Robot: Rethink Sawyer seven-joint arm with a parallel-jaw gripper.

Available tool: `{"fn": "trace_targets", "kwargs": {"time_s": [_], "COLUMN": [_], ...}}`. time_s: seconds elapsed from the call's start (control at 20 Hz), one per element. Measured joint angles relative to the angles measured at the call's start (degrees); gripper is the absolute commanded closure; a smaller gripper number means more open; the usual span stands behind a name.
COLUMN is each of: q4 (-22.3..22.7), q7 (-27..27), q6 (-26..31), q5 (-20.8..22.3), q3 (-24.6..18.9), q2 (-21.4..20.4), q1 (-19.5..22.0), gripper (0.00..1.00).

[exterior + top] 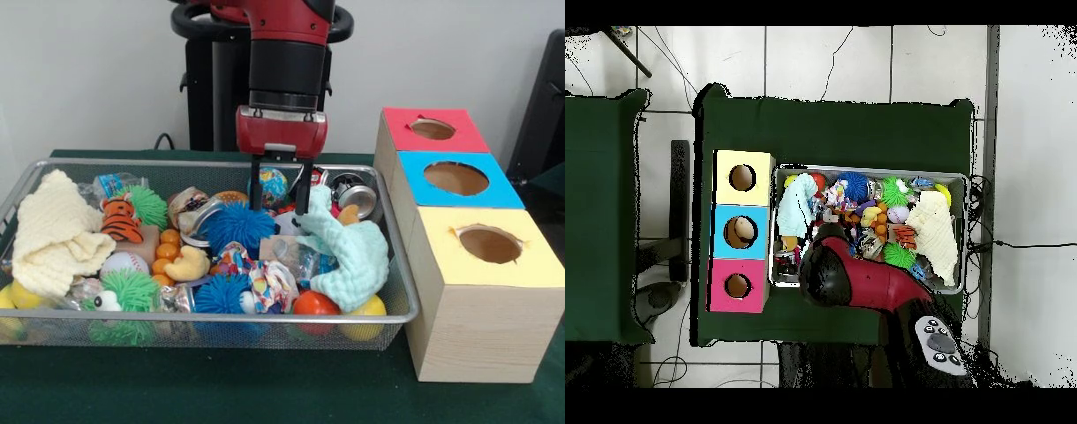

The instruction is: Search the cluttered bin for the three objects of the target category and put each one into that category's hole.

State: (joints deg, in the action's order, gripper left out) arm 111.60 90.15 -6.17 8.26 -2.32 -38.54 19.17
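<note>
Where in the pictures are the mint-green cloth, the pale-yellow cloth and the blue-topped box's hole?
mint-green cloth (360, 252): front view, on its wide hanging middle.
pale-yellow cloth (53, 231): front view, on the middle of its folded top.
hole (455, 178): front view, at the centre of the round opening in the blue top.

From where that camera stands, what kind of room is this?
Probably a robotics lab or test room: a robot arm over a green-covered table, a wire bin of toys, and cables across the tiled floor.
</note>
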Motion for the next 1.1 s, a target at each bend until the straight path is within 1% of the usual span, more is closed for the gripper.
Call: {"fn": "trace_targets", "kwargs": {"time_s": [0.4,0.45,0.9,1.1], "q4": [-0.61,-0.62,-0.69,-0.73], "q7": [0.0,0.0,0.01,0.13], "q6": [-4.92,-6.47,-12.47,-17.78], "q5": [-0.02,-0.02,-0.05,-0.06], "q3": [-0.05,-0.06,-0.12,-0.24], "q2": [3.78,4.99,9.55,11.11], "q1": [0.45,0.82,2.69,3.61], "gripper": [0.0,0.0,0.0,0.0]}}
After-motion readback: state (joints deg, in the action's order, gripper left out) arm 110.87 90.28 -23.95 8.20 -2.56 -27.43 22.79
